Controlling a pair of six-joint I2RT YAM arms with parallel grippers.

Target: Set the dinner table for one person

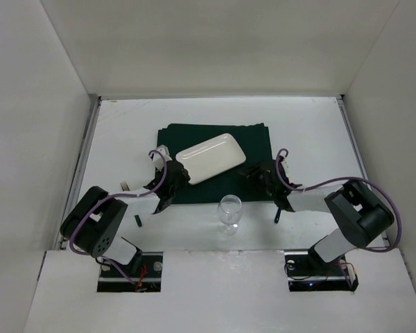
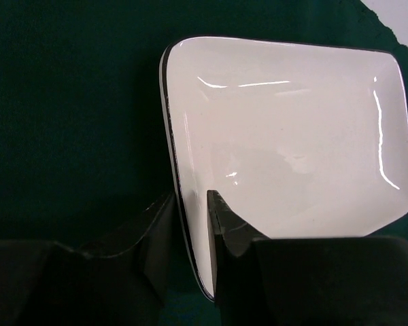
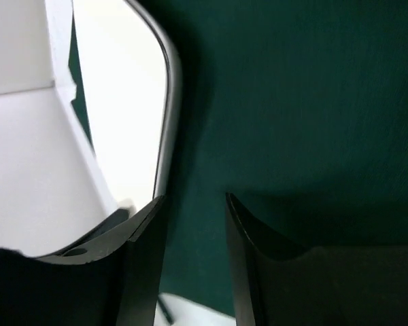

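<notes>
Well, the dinner table (image 1: 125,132) is the big white top that fills the floor of the enclosure, with a silver rail down each side and both arms reaching out over it from the near edge. A dark green placemat (image 1: 253,139) lies on its middle, toward the far side, and a white rectangular plate (image 1: 211,158) sits on that cloth, turned at an angle to it. A clear wine glass (image 1: 229,211) stands upright on the bare table, just off the placemat's near edge and between the two arms.

The left gripper (image 2: 194,200) is down at the plate's near-left corner. Its fingers straddle the rim, one on the cloth outside and the other on the white inside, with only a narrow strip of plate between them. Whether they are actually pinching it, I can't tell from here.

The right gripper (image 3: 194,200) is low over the placemat, just beside the plate's right edge. Its fingers are spread, with mostly green cloth showing in the gap.
</notes>
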